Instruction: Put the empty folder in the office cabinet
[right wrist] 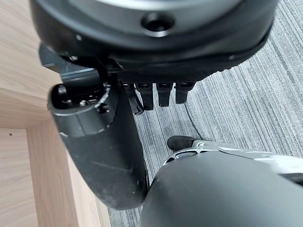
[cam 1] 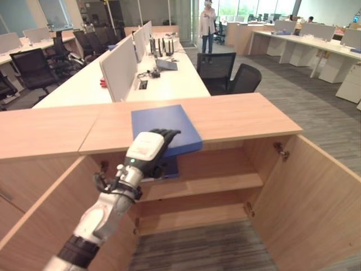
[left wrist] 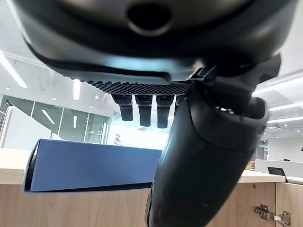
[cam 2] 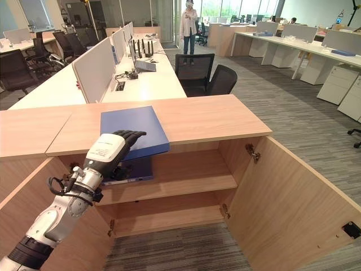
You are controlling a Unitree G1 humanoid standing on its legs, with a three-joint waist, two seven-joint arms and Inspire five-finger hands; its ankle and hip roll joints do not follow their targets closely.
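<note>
Left hand [cam 1: 148,150]: we record the arm reaching up from 7 o'clock, palm down at the near edge of the blue folder [cam 1: 165,129], fingers extended and relaxed over that edge; we cannot tell whether they touch it. The folder lies flat on the cabinet top [cam 1: 237,116], its near end overhanging the open cabinet [cam 2: 186,169]. A second blue item [cam 2: 134,169] rests on the upper shelf just beneath the hand. The left wrist view alone shows the folder's spine edge-on past straight fingers [left wrist: 144,109]. The right wrist view adds the right hand [right wrist: 102,151], fingers straight, over grey carpet [right wrist: 236,109] beside a wooden panel. Cabinet door [cam 2: 293,192] stands open at 4 o'clock.
</note>
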